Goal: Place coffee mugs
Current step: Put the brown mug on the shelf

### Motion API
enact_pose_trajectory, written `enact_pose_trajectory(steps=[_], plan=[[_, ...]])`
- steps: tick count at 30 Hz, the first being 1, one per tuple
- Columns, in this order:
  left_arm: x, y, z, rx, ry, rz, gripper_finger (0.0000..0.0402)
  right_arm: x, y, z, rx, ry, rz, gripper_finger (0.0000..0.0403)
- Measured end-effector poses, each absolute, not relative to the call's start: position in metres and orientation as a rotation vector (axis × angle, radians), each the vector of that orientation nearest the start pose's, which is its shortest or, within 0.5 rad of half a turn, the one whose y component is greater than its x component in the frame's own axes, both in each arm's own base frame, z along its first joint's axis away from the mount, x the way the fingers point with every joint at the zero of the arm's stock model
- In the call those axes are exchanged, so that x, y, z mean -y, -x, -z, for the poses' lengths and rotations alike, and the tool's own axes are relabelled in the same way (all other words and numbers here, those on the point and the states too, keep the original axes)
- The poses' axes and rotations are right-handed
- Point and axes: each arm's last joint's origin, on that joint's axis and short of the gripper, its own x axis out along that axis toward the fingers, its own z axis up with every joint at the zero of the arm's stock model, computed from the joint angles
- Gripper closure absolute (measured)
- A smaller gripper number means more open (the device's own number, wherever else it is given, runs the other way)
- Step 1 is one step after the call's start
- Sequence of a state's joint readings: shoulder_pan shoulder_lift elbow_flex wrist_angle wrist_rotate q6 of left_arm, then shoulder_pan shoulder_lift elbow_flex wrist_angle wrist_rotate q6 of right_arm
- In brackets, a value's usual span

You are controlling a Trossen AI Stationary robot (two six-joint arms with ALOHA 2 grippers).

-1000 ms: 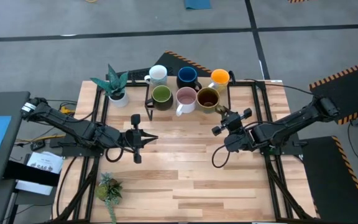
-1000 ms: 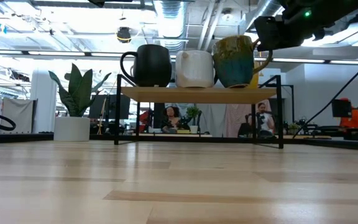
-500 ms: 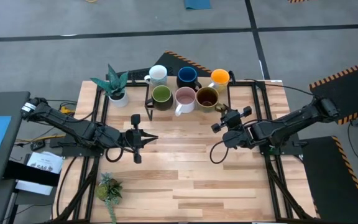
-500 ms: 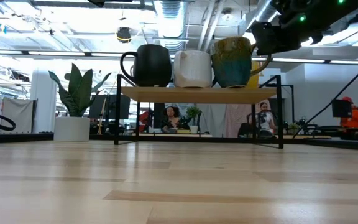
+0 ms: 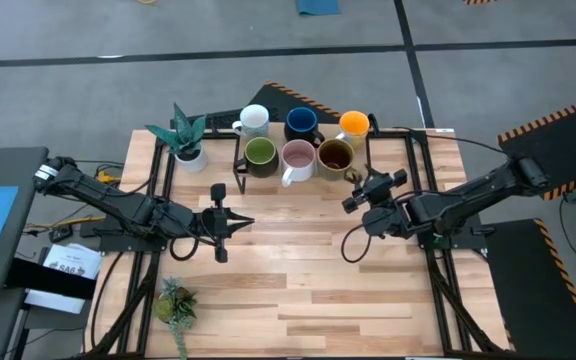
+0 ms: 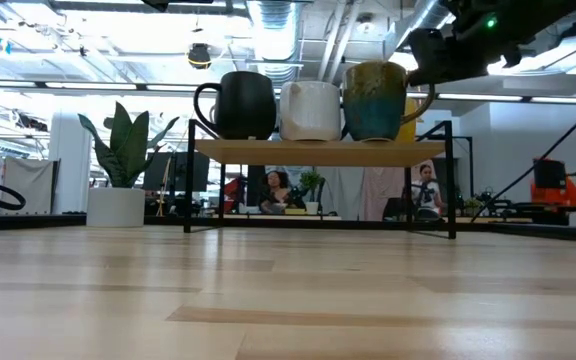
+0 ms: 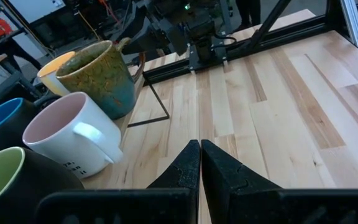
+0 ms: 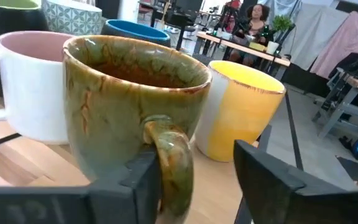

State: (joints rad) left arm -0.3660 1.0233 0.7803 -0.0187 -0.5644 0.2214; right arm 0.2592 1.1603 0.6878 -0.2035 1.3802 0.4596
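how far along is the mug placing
All six mugs sit on the rack, so nearly done. In hand: the right gripper is open around the brown mug's handle, seemingly just releasing it. Left: pull that arm clear. The left gripper waits shut at mid-table.

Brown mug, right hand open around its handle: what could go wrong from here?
1. The right hand straddles the brown mug's handle; a shaky grip could let the mug twist or tip.
2. The pink mug and orange mug stand very close, so moving the brown mug could knock them on the rack.
3. The left hand, shut, waits mid-table, too far off to help.
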Motion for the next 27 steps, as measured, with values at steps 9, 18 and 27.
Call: enact_pose_trajectory(steps=[9, 18, 27], plan=[[0.066, -0.214, -0.304, -0.263, -0.341, -0.170, 0.0401, -0.028, -0.206, -0.254, -0.223, 0.082, 1.088, 0.0157], [0.066, -0.214, -0.303, -0.264, -0.341, -0.170, 0.0401, -0.025, -0.192, -0.265, -0.239, 0.006, 0.984, 0.0157], [0.066, -0.214, -0.303, -0.265, -0.342, -0.170, 0.0401, -0.023, -0.187, -0.267, -0.247, 0.002, 0.979, 0.0157]])
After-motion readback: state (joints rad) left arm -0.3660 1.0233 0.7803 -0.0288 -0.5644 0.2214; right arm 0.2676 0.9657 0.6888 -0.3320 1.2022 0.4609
